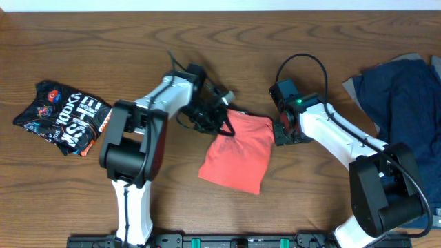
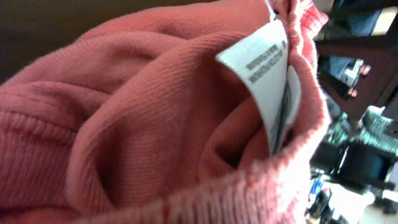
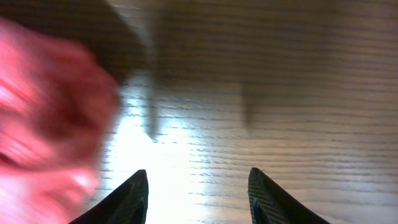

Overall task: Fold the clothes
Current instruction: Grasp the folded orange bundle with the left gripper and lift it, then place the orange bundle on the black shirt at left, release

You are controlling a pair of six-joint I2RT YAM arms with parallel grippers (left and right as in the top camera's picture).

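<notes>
The navy garment (image 1: 403, 96) lies unfolded at the right edge of the table (image 1: 83, 41), partly cut off, so I judge it is still to do. The coral-red T-shirt (image 1: 238, 155) in the middle and the black printed one (image 1: 65, 117) at left look folded. The right gripper (image 3: 198, 173) is spread and empty. The left gripper (image 1: 222, 118) is at the shirt's corner, but cloth and a label (image 2: 264, 68) hide its grip.
</notes>
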